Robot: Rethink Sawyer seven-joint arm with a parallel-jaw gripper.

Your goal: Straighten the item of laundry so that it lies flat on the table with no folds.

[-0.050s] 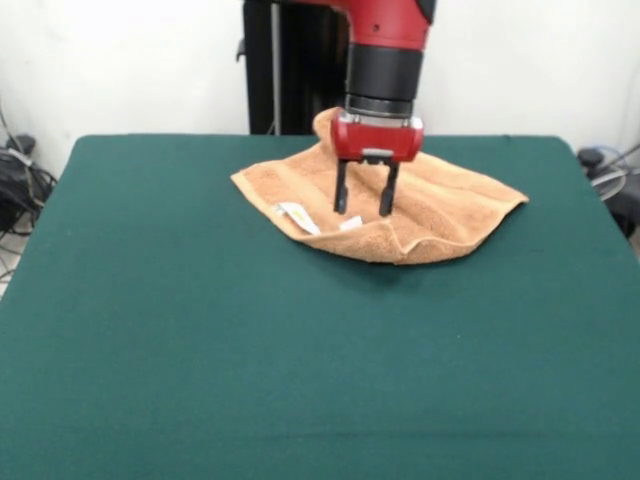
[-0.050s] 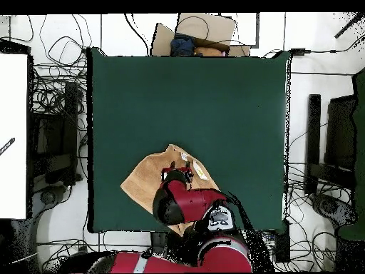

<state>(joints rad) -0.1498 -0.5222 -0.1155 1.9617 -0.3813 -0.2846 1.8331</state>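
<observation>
The item of laundry [image 1: 440,205] is a light orange-tan towel lying rumpled at the far middle of the table [image 1: 200,350], with raised folds at its near edge and a bunched corner behind the arm. White labels [image 1: 298,217] show at its near-left edge. My gripper [image 1: 365,205] hangs over the towel's middle, open, its two dark fingers pointing down with nothing between them. In the overhead view the towel [image 2: 142,182] shows partly under the red arm, and the gripper [image 2: 178,173] sits over its upper part.
The green table [image 2: 214,100] stretches wide to the left, right and front of the towel. Cables and dark equipment [image 2: 57,135] lie on the floor beyond its left and right edges. A cardboard box [image 2: 203,32] sits past the near edge.
</observation>
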